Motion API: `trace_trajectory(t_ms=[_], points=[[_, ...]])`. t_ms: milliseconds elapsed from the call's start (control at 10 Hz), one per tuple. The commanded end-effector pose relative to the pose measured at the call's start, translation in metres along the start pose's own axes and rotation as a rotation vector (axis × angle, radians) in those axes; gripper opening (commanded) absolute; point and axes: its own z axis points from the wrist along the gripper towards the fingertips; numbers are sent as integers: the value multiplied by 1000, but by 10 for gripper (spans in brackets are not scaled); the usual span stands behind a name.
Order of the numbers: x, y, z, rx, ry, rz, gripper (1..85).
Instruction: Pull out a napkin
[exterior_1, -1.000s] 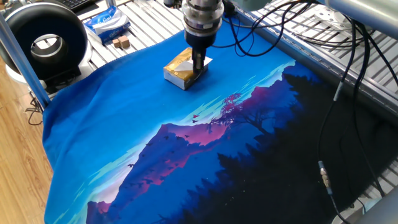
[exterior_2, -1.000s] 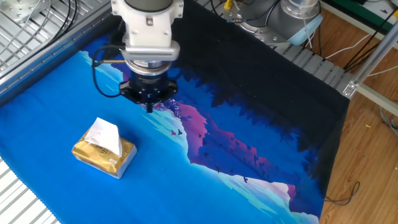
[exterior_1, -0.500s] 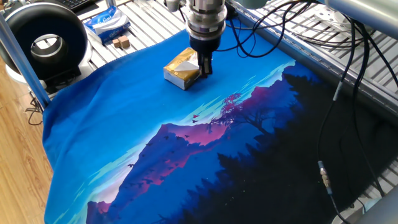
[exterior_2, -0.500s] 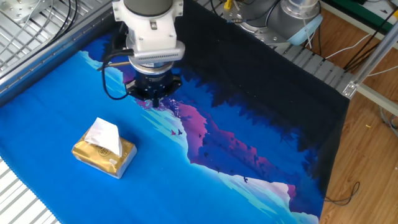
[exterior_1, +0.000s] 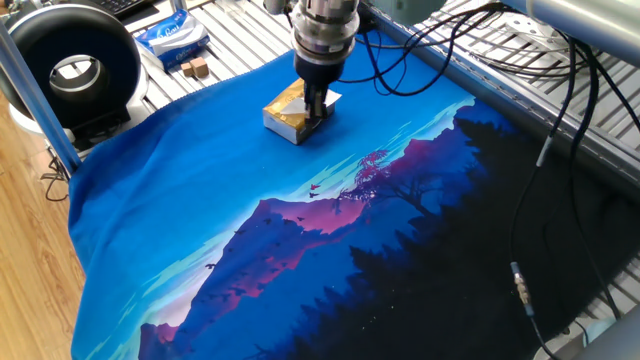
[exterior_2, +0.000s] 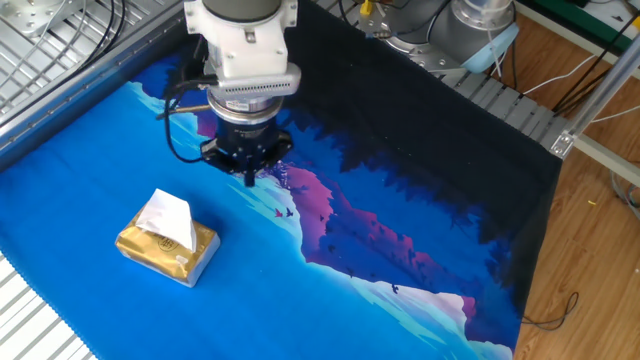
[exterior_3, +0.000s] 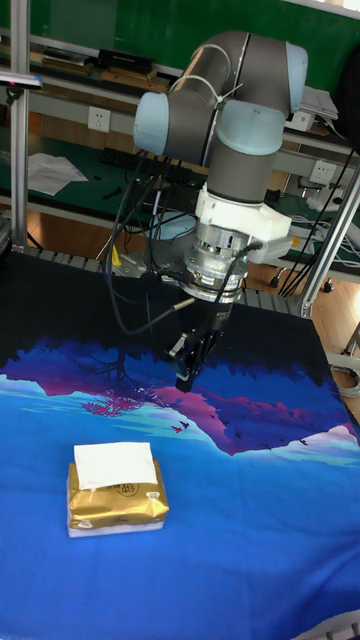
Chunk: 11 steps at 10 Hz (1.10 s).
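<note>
One napkin (exterior_1: 331, 98) is seen in one fixed view only as a white corner peeking out behind the tool (exterior_1: 317, 108), which overlaps the golden pack (exterior_1: 292, 110) on the blue cloth (exterior_1: 200, 210) that covers the bench; from this angle it cannot be told whether anything is touched.

From the other fixed view, the napkin (exterior_2: 167, 217) is shown standing up out of the top of the pack (exterior_2: 167, 249), and the tool (exterior_2: 248, 176) is seen apart from it, raised above the cloth (exterior_2: 80, 150) and off toward the dark mountain print.

From the tall fixed view, the tool (exterior_3: 189, 372) is seen hanging above and behind the pack (exterior_3: 116, 497), with the napkin (exterior_3: 113, 464) lying below it and to one side. The fingers appear close together with nothing between them. The coming move is judged to need travel across and down to the sheet's upright edge.
</note>
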Motion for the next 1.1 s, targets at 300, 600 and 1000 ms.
trace_trajectory(t_ms=[300,600,1000], points=[[-20,12,-3,-58,-73,261,10],[-1,-5,-2,15,-8,263,10],[15,12,-2,-41,64,266,10]])
